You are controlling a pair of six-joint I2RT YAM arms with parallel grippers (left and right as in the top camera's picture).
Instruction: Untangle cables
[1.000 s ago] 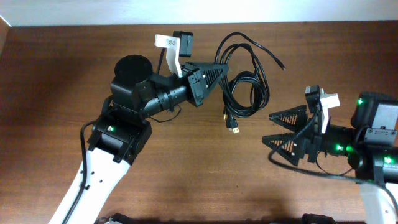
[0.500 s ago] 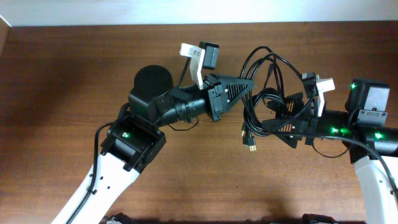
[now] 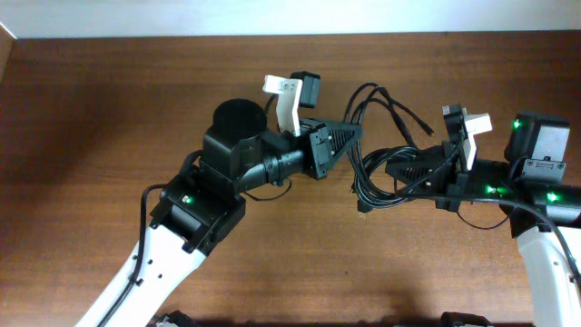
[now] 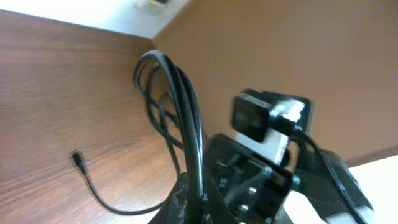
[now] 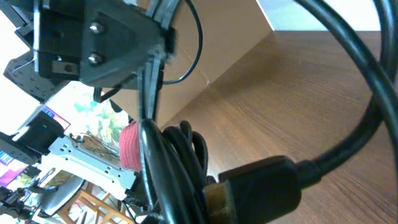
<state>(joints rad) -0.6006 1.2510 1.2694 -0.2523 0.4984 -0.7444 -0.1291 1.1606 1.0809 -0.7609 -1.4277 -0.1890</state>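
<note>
The cables (image 3: 374, 182) hang as a black bunch between my two grippers, above the brown table (image 3: 91, 136). Loops rise toward the far edge, and one loose plug end (image 3: 428, 133) sticks out to the right. My left gripper (image 3: 356, 136) is shut on strands at the top left of the bunch. In the left wrist view the cables (image 4: 180, 106) run up out of my left gripper (image 4: 194, 208), and a free end (image 4: 76, 157) hangs above the wood. My right gripper (image 3: 392, 173) is shut on the bunch from the right. Its wrist view shows thick strands (image 5: 161, 168) and a gold-tipped plug (image 5: 249, 186) right at the right gripper (image 5: 186, 211).
A white wall strip (image 3: 272, 16) runs along the far edge of the table. The left arm's wrist camera (image 4: 258, 117) sits just beyond the left gripper. The left gripper body (image 5: 106, 37) fills the top left of the right wrist view.
The left gripper carried the cables rightward and the right arm stayed nearly in place. The right gripper, open half a second ago, has shut on the bunch.
</note>
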